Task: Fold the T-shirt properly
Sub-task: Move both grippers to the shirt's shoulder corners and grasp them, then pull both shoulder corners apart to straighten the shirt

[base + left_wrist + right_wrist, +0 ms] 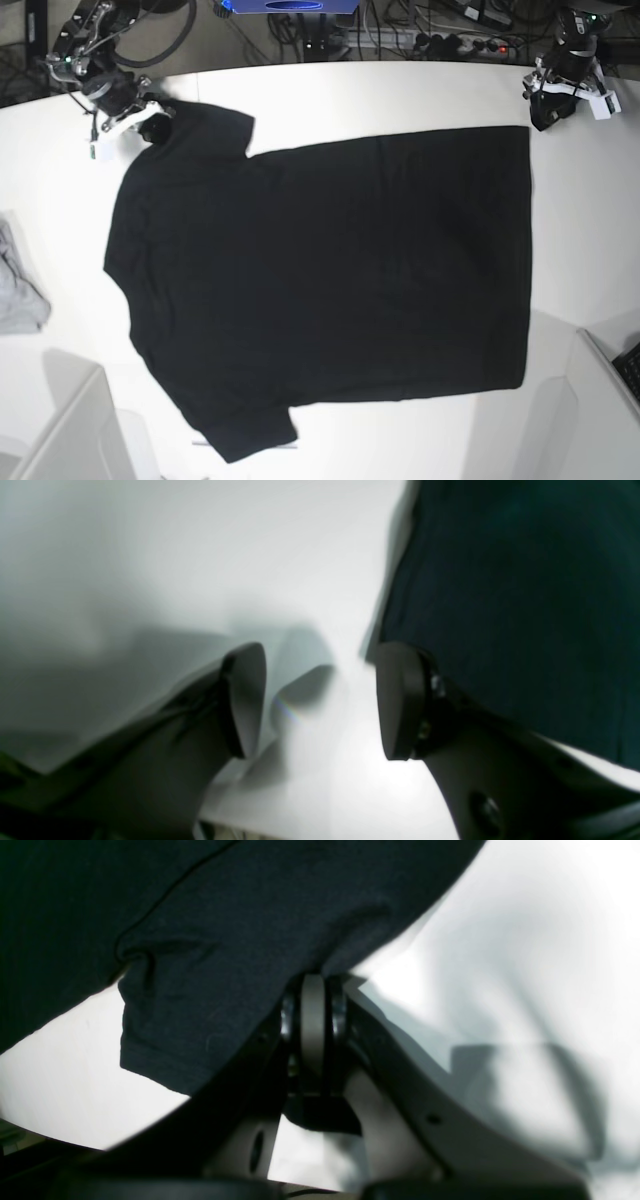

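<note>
The white table (400,90) fills most of the base view, curved along its top edge, with cables and a blue box beyond it at the upper middle of the frame. No brand, label or writing can be read anywhere.

The T-shirt (330,280) lies spread flat across the centre of the table, plain black side up, no print showing. Its hem runs down the right of the frame, its sleeves point to the upper left and the lower left, and the collar end faces left.

At the left edge of the base view, a small grey cloth (18,290) lies crumpled, apart from the shirt.

The right gripper (148,118) sits at the upper left of the base view, at the tip of the upper sleeve. In the right wrist view its jaws are pressed together at the middle of the frame (313,990), right against the edge of the dark fabric (225,940); whether cloth is pinched between them cannot be told, since the pads meet with no fabric visible in the seam.

The left gripper (548,105) is at the upper right of the base view, just beside the shirt's upper right corner. In the left wrist view its jaws stand partly apart (320,700) over bare table, with the shirt edge (500,605) passing behind the right-hand finger (400,700); nothing lies between the pads.
</note>
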Tool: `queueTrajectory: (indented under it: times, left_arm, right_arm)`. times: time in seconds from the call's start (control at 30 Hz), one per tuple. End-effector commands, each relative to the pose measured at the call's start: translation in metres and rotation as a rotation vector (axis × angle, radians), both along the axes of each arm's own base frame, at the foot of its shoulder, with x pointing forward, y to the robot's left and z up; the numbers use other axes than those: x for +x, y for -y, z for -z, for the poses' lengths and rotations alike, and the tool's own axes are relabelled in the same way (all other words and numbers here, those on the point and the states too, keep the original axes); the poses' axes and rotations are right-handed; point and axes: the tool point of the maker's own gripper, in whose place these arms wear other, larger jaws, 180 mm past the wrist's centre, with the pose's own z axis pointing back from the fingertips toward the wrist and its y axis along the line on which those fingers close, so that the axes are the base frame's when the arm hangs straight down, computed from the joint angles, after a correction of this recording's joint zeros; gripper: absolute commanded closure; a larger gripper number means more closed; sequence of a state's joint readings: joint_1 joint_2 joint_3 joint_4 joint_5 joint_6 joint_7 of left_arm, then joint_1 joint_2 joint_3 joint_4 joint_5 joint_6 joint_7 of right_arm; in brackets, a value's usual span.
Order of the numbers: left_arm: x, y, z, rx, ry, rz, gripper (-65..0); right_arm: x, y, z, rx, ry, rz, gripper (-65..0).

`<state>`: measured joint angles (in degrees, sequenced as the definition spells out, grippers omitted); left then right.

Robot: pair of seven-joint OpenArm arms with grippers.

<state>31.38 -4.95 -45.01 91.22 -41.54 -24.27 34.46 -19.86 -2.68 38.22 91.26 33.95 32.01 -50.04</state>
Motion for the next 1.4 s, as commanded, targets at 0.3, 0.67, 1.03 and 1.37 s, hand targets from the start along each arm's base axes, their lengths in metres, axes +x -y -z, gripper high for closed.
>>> queueTrajectory:
  times: [0.3, 0.67, 1.03, 1.37]
  left_arm:
    - [0.036, 0.020, -0.003, -0.058, 0.013, 0.077, -34.4]
    - [0.041, 0.043, 0.028, -0.156, -0.030, 0.090, -31.3]
    - [0.046, 0.040, 0.017, -0.121, -0.011, 0.112, 0.0]
    - [0.038, 0.040, -0.015, -0.031, 0.018, 0.168, 0.0]
  right_arm:
    - [-0.026, 0.012, 0.016, -0.068, -0.140, -0.049, 0.0]
    - [-0.027, 0.014, 0.016, -0.070, -0.142, -0.045, 0.0]
    - [-0.022, 0.019, 0.006, -0.097, -0.113, -0.045, 0.0]
    - [-0.031, 0.025, -0.027, -0.196, -0.061, -0.077, 0.0]
